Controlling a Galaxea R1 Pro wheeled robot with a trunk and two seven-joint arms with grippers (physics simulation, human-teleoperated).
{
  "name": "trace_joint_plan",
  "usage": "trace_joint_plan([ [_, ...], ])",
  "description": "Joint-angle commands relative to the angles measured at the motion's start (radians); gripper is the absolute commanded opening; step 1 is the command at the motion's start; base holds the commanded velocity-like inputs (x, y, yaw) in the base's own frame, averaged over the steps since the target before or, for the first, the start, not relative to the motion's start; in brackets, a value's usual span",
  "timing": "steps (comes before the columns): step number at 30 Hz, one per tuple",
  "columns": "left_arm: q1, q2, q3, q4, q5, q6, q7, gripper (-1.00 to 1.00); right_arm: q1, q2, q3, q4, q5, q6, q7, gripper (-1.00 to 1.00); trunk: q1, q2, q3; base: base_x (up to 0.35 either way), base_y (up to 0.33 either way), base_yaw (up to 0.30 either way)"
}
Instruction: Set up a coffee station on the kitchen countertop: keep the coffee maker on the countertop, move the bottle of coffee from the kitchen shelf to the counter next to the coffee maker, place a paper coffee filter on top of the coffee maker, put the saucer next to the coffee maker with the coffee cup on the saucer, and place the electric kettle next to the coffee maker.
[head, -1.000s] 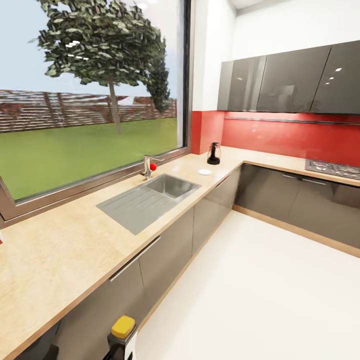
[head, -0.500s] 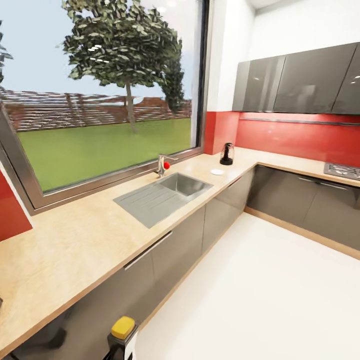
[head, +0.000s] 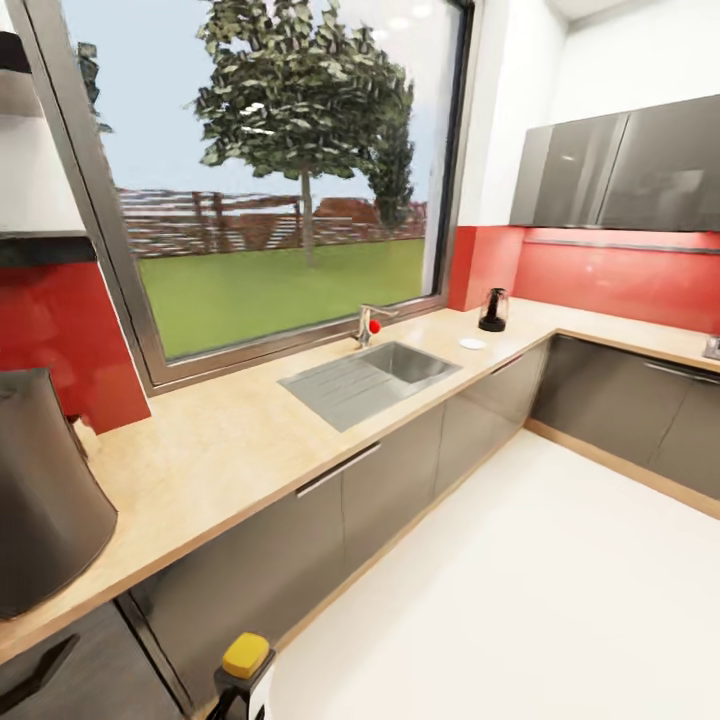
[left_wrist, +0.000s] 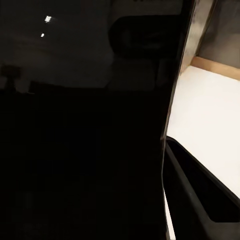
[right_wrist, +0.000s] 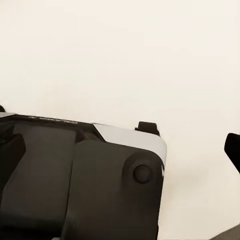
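Electric kettle (head: 490, 309) sitting on countertop (head: 230, 440) far along, in corner by red backsplash; small white disc (head: 472, 343), prob. saucer, lying just beside it. Both well away from pincers, so robot prob. in transit. Big dark rounded appliance (head: 40, 500) looming close at head view's left edge, identity unclear. Sink (head: 370, 378) sitting between it & electric kettle. R wrist cam facing pale floor (right_wrist: 120, 55) over robot body; L facing dark cabinet front (left_wrist: 85, 125). Can't tell pincer state, either arm.

Countertop (head: 230, 450) pale wood-look, matt. Sink (head: 365, 380) brushed metal. Lower cabinet fronts (head: 400, 470) glossy dark grey. Backsplash (head: 620, 280) glossy red. Floor (head: 520, 590) smooth white.
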Motion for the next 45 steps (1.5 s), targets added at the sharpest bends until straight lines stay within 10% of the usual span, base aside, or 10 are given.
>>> trace_joint_plan([
  [1, -0.001, 0.001, -0.008, 0.001, 0.010, -0.003, -0.001, -1.00, -0.001, 0.000, 0.007, 0.001, -0.011, -0.003, 0.003, 1.00, 0.000, -0.002, -0.002, -0.287, 0.199, 0.276],
  [45, -0.001, 0.002, -0.004, 0.002, 0.012, -0.003, 0.007, -1.00, -0.001, 0.000, 0.007, 0.001, -0.010, -0.003, 0.002, 1.00, 0.000, -0.002, -0.020, -0.106, 0.116, 0.276],
])
